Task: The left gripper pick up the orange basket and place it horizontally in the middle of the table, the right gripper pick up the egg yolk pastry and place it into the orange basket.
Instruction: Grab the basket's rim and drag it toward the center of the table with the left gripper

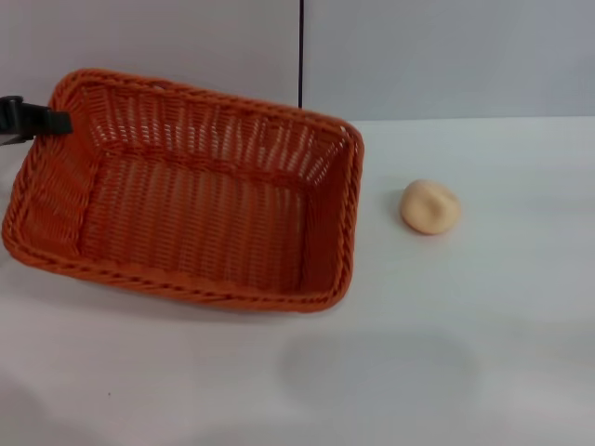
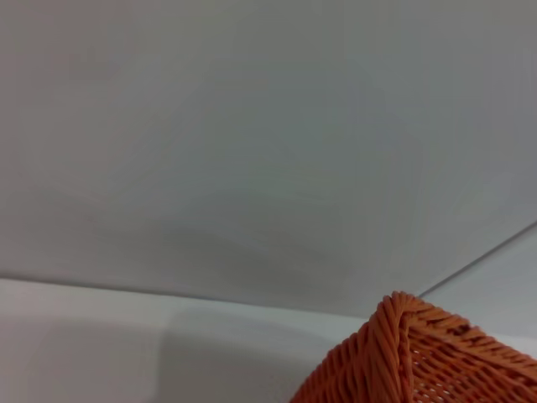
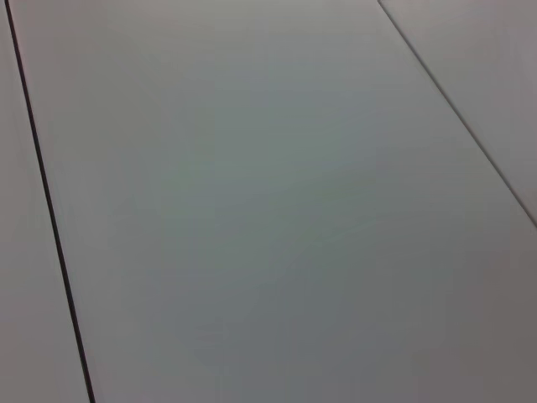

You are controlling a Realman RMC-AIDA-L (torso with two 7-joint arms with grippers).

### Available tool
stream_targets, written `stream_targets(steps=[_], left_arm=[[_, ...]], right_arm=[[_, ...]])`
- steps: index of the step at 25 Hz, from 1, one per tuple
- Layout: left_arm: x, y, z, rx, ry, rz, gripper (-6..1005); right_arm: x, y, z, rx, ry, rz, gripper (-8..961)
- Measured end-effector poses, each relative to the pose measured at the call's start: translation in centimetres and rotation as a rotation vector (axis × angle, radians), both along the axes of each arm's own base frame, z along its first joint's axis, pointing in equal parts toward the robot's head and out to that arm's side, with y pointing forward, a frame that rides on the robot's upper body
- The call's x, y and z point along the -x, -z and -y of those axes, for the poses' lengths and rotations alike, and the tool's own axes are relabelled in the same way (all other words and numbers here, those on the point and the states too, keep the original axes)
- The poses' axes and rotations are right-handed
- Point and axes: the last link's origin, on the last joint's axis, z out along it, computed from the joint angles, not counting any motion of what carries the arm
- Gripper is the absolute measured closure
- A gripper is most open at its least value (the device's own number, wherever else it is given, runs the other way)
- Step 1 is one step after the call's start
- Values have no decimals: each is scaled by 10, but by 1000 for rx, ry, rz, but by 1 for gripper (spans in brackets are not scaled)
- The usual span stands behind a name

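The jaws of the left gripper (image 1: 58,121) reach in from the far left edge as a black tip touching the basket's far left rim; whether they are clamped on that rim or merely against it cannot be told. The right gripper is out of sight in every view, and its wrist camera shows only a pale grey panelled surface with thin dark seams.

One orange basket (image 1: 191,209) sits on the left half of the table (image 1: 446,372), empty, its open weave and braided rim plainly visible. The left wrist view catches one corner of the basket (image 2: 419,357) against the grey wall.

One egg yolk pastry (image 1: 430,206) lies on the bare table to the right of the basket, apart from it.
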Motion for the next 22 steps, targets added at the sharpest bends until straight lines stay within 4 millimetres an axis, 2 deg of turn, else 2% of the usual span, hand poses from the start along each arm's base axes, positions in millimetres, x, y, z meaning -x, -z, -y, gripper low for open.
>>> stream_targets(steps=[2,3,5,9,22], left_arm=[[3,-1,3,-10,-4,17,822],[13,0,15,-33,-30,55,822],[13,0,15,-33,-30,55,822],[24,6,30,-41,-56,93,822],[38,24,44,-28,-89,155,821]], right_arm=[[0,0,-1,2,2,-1,249],[1,0,-4,6,-1,0,249],[2,-1,-6,9,-4,2,249],[3,-1,-8,13,-8,5,249],[3,0,-9,20,-10,4,249]])
